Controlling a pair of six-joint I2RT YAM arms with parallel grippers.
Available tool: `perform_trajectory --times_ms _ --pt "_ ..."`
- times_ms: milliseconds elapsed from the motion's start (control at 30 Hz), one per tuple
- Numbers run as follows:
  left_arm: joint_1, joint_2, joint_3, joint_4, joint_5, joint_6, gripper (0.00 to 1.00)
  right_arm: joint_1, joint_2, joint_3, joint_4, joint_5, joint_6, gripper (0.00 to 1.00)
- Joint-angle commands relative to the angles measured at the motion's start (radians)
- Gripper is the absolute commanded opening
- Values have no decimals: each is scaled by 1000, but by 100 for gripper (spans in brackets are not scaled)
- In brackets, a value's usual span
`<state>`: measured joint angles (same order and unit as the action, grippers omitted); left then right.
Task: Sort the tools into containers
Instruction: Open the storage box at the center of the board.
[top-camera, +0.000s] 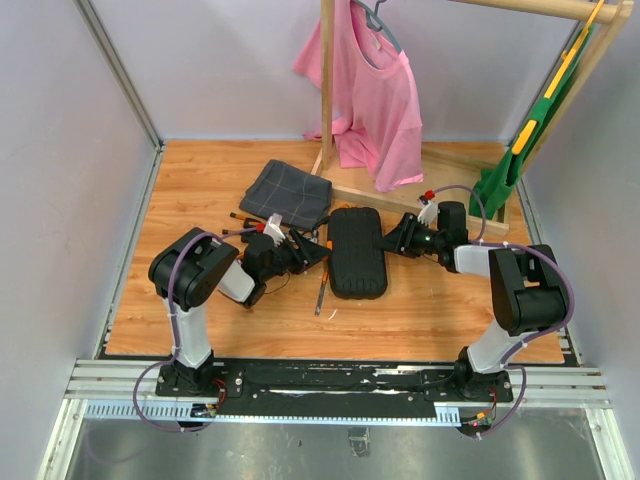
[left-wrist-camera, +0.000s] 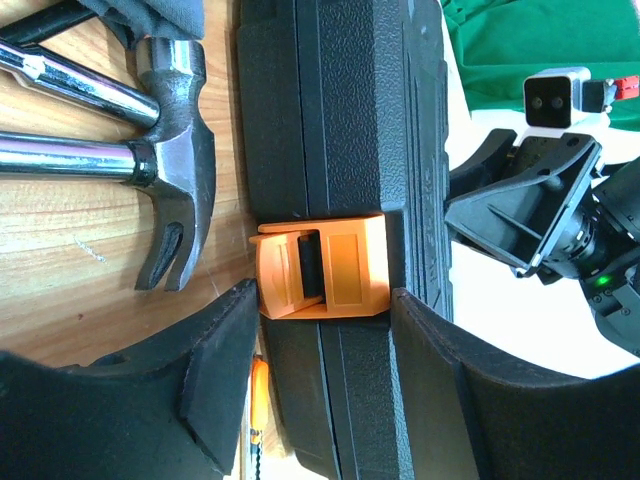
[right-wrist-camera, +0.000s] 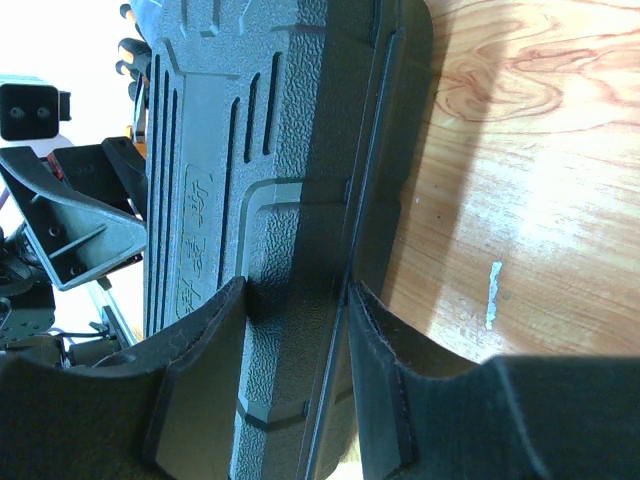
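The black textured plastic tool case (top-camera: 357, 252) lies flat and closed in the middle of the wooden table (top-camera: 430, 310), between the two arms. The right gripper (right-wrist-camera: 297, 300) has its jaws clamped on the long edge of the case on its own side, one finger on the textured lid and the other at the rim below. This is most likely meant to pin the case so it cannot slide while the opposite side is worked.

The left gripper (left-wrist-camera: 322, 300) faces that opposite edge, its jaws at a middling width on either side of the small orange clasp (left-wrist-camera: 320, 262). Whether they press on the clasp or merely bracket it cannot be told. The placement suggests the step in hand is unlatching, since no tool can go in while the lid is shut.

The tools lie outside the case. A steel-headed claw hammer (left-wrist-camera: 180, 170) rests on the wood just beside the clasp side, its claw turned toward the clasp. A slim screwdriver (top-camera: 322, 293) lies near the case's near left corner. Other tools sit by the dark grey checked cloth (top-camera: 287, 192), partly hidden by the left arm. Judged from this, the sorting itself has not yet begun.
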<state>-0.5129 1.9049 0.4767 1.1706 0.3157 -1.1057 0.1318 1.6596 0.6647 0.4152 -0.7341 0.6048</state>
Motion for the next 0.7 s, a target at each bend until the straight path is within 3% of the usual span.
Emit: perform_trajectory --times_ms 0,667 --pt "-4 0 -8 14 -7 17 58 3 67 -55 -219 149 -104 29" --pt "8 8 -39 50 -42 -31 53 11 70 -54 -219 151 -102 29"
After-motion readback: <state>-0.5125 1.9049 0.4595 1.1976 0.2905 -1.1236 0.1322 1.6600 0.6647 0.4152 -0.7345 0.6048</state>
